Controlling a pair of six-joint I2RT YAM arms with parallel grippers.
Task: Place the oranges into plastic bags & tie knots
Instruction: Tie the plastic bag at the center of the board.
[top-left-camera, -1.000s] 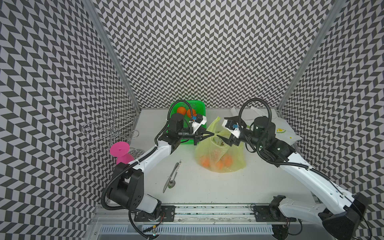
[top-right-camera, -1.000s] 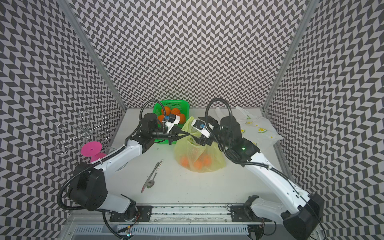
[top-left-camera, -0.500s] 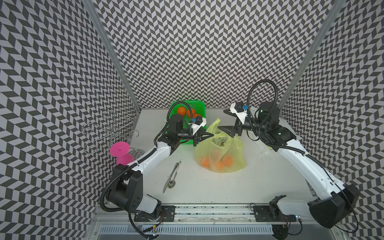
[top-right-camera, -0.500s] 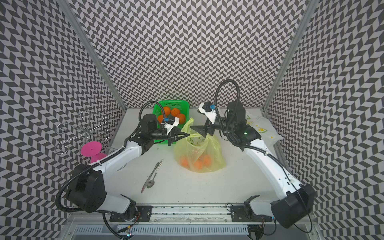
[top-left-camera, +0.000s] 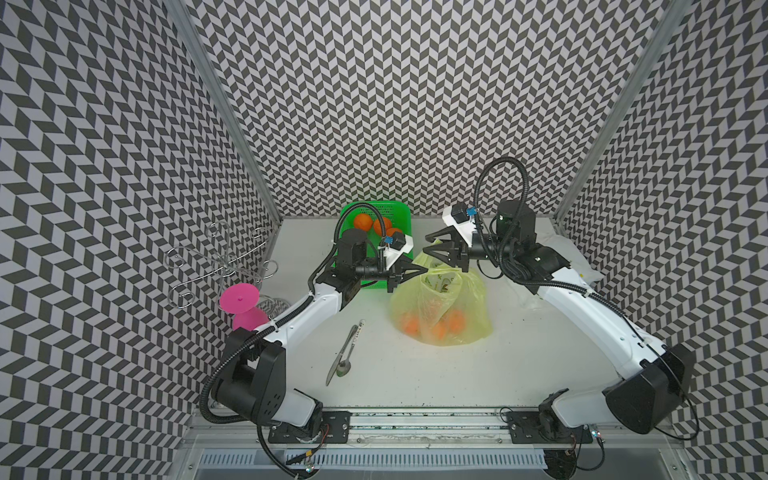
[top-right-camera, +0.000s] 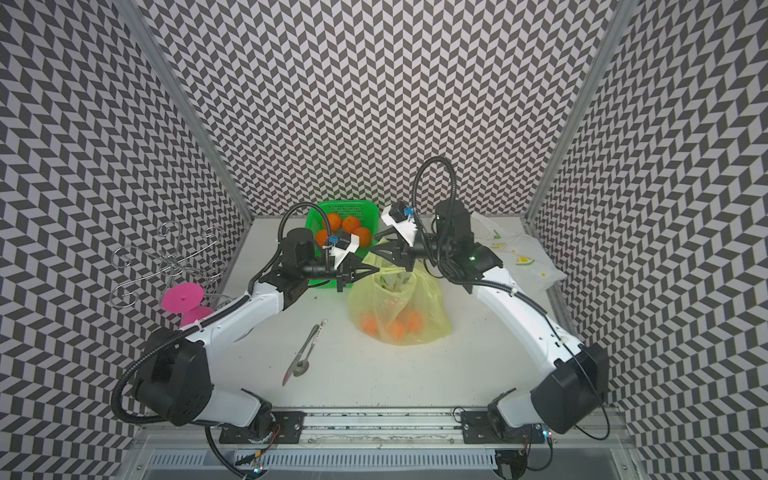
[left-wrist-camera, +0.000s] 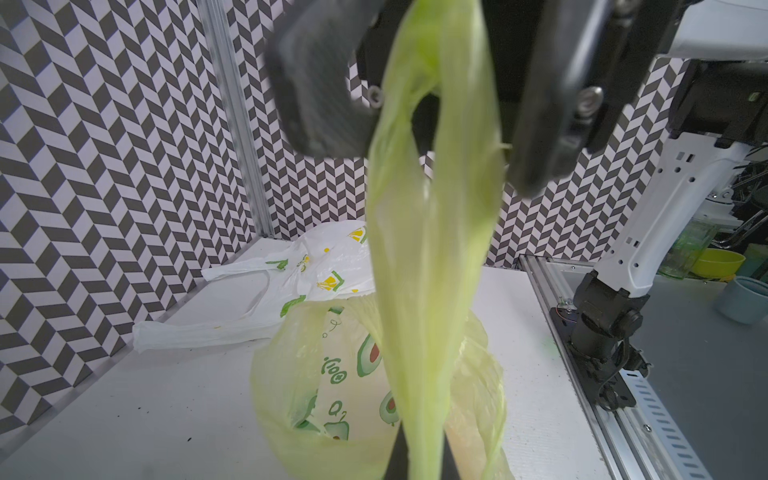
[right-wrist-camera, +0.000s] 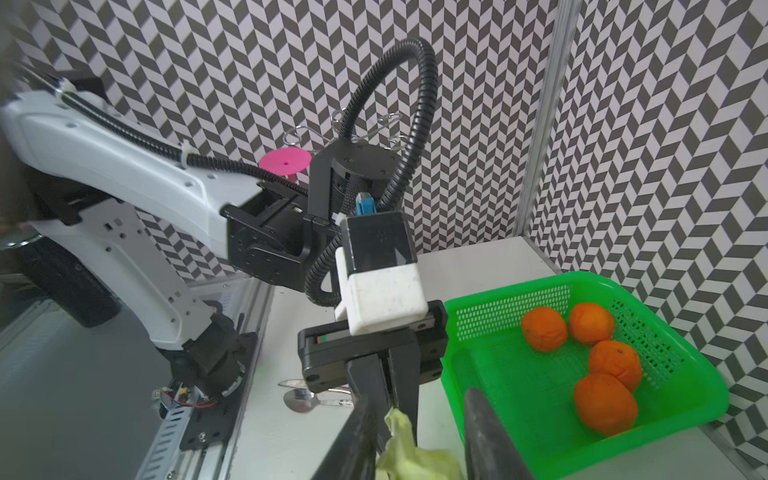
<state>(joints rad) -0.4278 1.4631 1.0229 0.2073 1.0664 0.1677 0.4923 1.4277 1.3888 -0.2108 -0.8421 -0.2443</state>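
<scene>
Yellow-green bag (top-left-camera: 465, 299) upright, untied — 3 oranges (top-left-camera: 437, 330) inside; 4 oranges (right-wrist-camera: 604, 409) in green basket (right-wrist-camera: 519, 291); white lemon-print bag (left-wrist-camera: 328, 266) lies flat.

Bright even light, soft shadows (close-up blur, bowed edges in wrist views)

Black-and-white chevron walls (top-left-camera: 374, 104) enclose a white tabletop (top-left-camera: 415, 374) in both top views. A green mesh basket (top-left-camera: 402, 214) sits at the back of the table, upper centre of the frame. At centre left, against the wall, a silver wire rack with curled hooks (top-left-camera: 220, 262) stands just beside a bright pink disc (top-left-camera: 240, 298) on a pink base. Lower centre, a metal spoon (top-left-camera: 344, 367) and a table knife (top-left-camera: 332, 374) lie slanted, side by side. A metal rail (top-left-camera: 415, 415) runs along the table's front edge, near the bottom of the frame.
</scene>
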